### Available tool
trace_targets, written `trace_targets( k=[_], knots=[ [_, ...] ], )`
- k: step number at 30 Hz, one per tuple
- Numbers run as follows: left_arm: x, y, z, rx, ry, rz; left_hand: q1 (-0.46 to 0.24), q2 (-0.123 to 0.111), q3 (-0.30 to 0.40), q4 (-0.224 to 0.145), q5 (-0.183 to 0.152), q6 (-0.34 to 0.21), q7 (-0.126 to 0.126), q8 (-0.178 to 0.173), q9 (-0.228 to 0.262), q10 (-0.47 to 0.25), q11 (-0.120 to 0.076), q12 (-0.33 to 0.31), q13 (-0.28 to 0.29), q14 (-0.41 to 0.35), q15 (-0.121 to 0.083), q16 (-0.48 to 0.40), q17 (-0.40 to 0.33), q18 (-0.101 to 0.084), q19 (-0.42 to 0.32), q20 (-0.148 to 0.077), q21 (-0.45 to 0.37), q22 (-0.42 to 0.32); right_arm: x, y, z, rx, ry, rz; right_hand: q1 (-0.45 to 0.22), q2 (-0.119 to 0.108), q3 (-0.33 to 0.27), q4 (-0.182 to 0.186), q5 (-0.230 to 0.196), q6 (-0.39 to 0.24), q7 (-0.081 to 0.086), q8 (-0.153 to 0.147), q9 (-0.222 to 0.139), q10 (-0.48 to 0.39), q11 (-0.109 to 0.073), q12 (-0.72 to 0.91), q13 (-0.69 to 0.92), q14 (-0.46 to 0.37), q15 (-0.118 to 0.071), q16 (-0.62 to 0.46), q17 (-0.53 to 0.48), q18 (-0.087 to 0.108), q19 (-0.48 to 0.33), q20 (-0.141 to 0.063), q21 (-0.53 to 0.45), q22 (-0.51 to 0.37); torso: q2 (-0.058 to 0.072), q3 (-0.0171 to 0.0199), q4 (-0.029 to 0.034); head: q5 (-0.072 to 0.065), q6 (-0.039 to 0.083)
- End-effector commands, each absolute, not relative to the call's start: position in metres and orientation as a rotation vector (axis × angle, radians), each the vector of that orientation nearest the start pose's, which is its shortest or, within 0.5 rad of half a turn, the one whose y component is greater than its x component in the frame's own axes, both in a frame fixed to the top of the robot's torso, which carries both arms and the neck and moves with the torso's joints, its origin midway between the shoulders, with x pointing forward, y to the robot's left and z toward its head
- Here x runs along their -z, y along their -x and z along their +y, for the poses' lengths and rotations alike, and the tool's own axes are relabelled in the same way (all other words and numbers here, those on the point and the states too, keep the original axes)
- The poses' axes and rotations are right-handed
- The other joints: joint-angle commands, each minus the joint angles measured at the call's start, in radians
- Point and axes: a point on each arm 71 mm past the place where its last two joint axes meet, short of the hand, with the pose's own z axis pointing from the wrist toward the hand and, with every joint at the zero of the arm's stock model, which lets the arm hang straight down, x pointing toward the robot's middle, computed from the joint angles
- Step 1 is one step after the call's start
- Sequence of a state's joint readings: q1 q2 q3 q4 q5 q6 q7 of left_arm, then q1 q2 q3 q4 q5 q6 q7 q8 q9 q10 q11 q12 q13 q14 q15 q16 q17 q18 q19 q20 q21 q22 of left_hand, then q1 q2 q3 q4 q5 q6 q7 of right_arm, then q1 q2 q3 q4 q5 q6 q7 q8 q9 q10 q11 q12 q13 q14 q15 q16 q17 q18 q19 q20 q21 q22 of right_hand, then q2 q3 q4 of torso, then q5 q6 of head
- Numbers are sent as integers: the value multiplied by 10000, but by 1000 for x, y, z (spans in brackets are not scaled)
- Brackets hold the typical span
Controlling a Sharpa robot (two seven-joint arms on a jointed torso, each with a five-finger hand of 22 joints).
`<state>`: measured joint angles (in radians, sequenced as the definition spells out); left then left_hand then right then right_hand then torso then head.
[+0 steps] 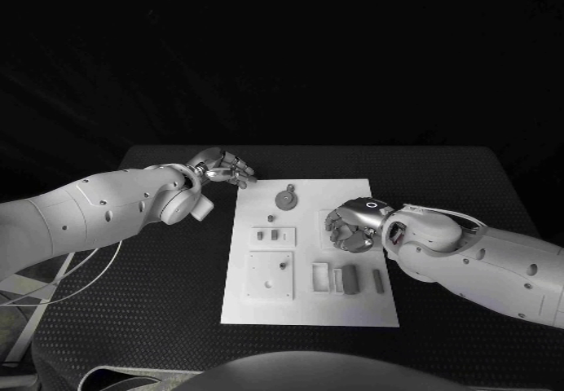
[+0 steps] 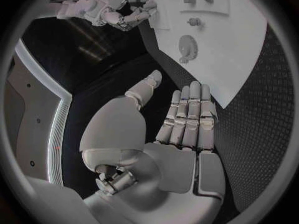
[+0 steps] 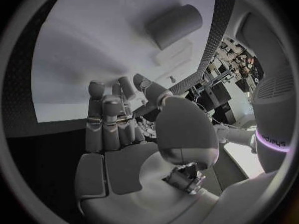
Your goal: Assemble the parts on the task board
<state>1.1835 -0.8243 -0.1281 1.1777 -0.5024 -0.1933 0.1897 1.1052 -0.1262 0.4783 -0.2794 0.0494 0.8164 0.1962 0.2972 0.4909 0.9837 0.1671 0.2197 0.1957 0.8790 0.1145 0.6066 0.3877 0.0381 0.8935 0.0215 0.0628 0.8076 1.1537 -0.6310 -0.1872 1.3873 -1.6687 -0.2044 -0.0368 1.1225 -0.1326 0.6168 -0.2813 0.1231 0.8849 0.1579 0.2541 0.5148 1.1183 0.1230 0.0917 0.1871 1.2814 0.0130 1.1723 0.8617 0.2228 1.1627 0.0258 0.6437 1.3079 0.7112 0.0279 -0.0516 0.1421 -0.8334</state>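
The white task board (image 1: 308, 305) lies mid-table. On it are a round gear-like part (image 1: 287, 196), a small peg (image 1: 270, 217), two small pieces (image 1: 268, 235), a square plate (image 1: 270, 273) and several bar-shaped parts (image 1: 345, 279). My left hand (image 1: 223, 169) hovers over the black table beside the board's far left corner; in the left wrist view its fingers (image 2: 187, 119) are straight and hold nothing, with the gear (image 2: 187, 46) ahead of them. My right hand (image 1: 353, 221) is over the board's right edge, fingers bent down. In the right wrist view its thumb (image 3: 152, 92) lies close to the fingertips; whether anything is pinched is hidden.
Black textured table (image 1: 141, 277) surrounds the board on all sides. A grey block-shaped part (image 3: 174, 19) lies on the board (image 3: 93, 50) beyond my right hand's fingers. My right hand (image 2: 118, 10) also shows in the left wrist view, past the board (image 2: 249, 59).
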Motion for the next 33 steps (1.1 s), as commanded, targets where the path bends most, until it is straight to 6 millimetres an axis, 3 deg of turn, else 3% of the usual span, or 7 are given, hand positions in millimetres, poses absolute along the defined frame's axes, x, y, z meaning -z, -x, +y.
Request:
trace_targets(
  k=[1, 19, 33],
  knots=[
    [242, -521, 301, 10082, 7583, 17546, -25, 77, -57, -11, 2, -84, 13, 36, -10, -98, 3, 38, -17, -18, 76, -62, 22, -165, -19, 23, 52, -14, 268, -463, -123, -6286, 5989, 17625, 46, 190, 18, -58, 29, 515, -20, 141, 17, 356, -136, 150, 71, 32, -164, 97, 13, 390, 95, -58, 5, 187, -5, -2, 3, 2, -7],
    [242, -521, 302, 10081, 7605, 17596, -92, 116, -72, 21, 3, -91, 16, 39, -14, -114, 6, 51, -33, -15, 77, -94, 68, -165, -18, 24, 53, -40, 265, -464, -123, -6176, 5851, 17104, 290, 1002, 44, -116, 41, 1223, -333, 530, 171, 1376, -568, 451, 501, 157, -588, 447, 197, 390, 313, -234, 235, 233, -3, -9, 11, -18, -37],
    [243, -522, 301, 10085, 7606, 17620, -96, 122, -72, 19, 3, -93, 15, 40, -15, -121, 7, 53, -39, -16, 77, -104, 81, -163, -20, 23, 52, -47, 267, -460, -125, -6259, 5636, 17199, 468, 1075, 132, -122, 50, 1430, -432, 668, 293, 1632, -689, 511, 710, 118, -707, 502, 234, 390, 308, -267, 314, 224, -10, -6, -4, -14, -55]
  ],
)
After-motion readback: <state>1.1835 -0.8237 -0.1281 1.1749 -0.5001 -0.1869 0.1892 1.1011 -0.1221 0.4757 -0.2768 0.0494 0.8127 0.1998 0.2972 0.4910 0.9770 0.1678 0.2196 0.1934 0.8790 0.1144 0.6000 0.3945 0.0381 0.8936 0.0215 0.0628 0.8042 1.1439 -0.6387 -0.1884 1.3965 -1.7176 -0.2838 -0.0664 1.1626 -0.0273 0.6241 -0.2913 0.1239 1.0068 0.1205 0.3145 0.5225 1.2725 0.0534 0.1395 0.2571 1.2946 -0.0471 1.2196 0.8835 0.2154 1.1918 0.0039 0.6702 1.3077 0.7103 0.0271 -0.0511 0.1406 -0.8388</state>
